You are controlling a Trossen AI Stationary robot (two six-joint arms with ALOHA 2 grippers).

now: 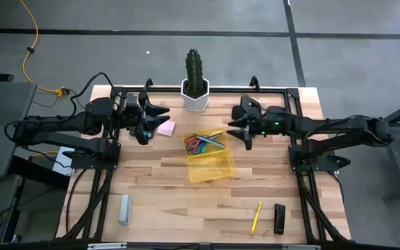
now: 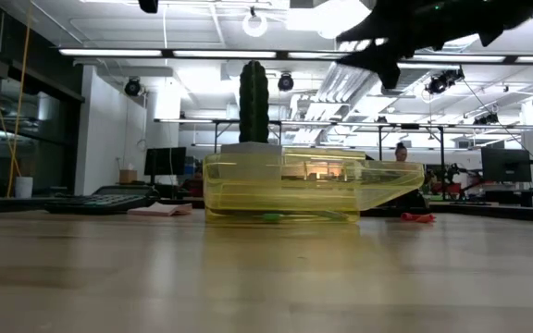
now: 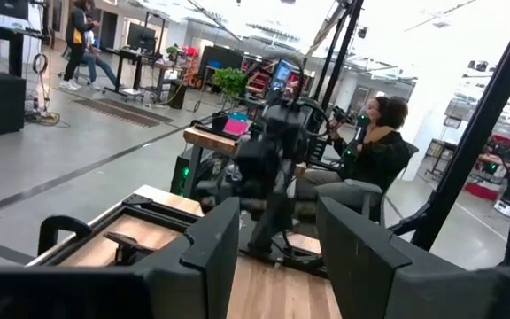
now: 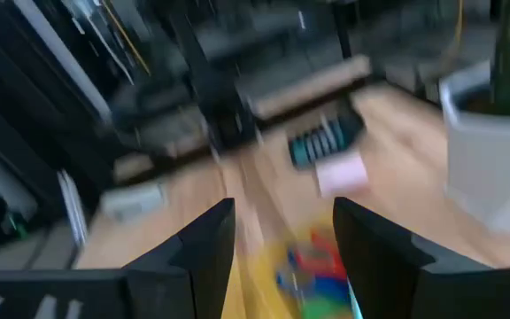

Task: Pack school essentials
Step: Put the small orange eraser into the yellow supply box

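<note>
The wooden table (image 1: 186,194) carries a dark frame of rails (image 1: 207,89) round its edges, and at the far middle a cactus in a white pot (image 1: 194,87) stands just beyond the yellow tray (image 1: 217,170), between the two arms. The tray sits at the table's centre; its far half holds the blue-handled and red-handled scissors (image 1: 198,144) with thin pens or pencils lying across them, while its near half shows only bare yellow floor. The left gripper (image 1: 153,119) hangs at the far left, above the table, its fingers (image 3: 206,257) spread with nothing between them; under it a black calculator (image 1: 142,132) lies with the pink sticky-note pad (image 1: 165,128) just to its right, both left of the tray and apart from it. The right gripper (image 1: 237,125) hovers at the far right of the tray, just beside its corner, and its fingers (image 4: 204,237) also stand apart and hold nothing, with the pad (image 4: 340,172) and the scissors' colours blurred beyond them. Near the front left lies a grey oblong block (image 1: 124,210), well away from everything; at the front right a yellow pencil (image 1: 255,217) lies near a small black object (image 1: 279,218), both well apart from either gripper. A seated person (image 3: 374,151) shows in the room behind.
</note>
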